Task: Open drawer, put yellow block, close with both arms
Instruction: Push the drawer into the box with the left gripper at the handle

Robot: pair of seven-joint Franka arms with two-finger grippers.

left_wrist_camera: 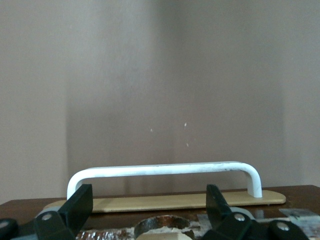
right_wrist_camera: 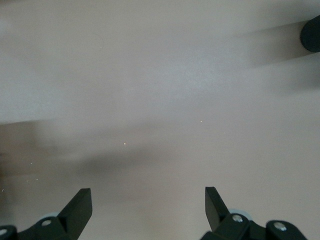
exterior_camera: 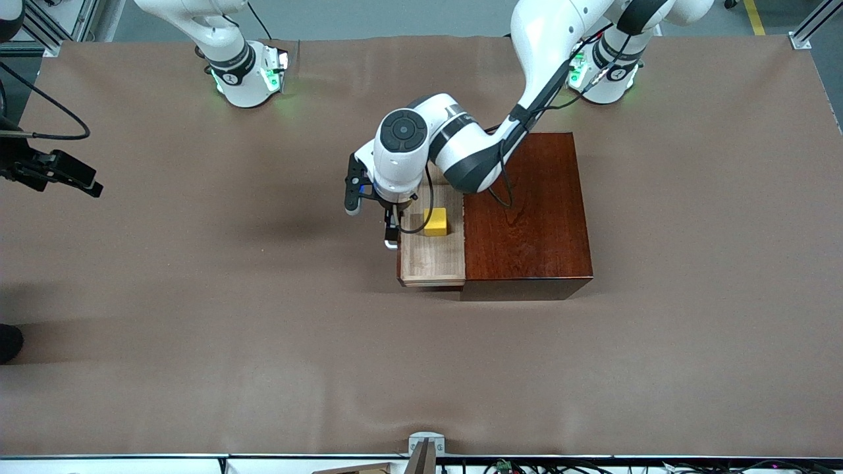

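Left claw (exterior_camera: 392,227) hangs spread over the pulled-out drawer (exterior_camera: 431,260), the yellow block (exterior_camera: 435,221) already lying inside beside the mahogany box (exterior_camera: 527,217); bare counter (exterior_camera: 197,296) surrounds it. Its wrist view shows fingers (left_wrist_camera: 80,205) apart just short of the white handle (left_wrist_camera: 165,170), likely poised to push. Right claw (right_wrist_camera: 148,207) waits, wide apart, over bare counter
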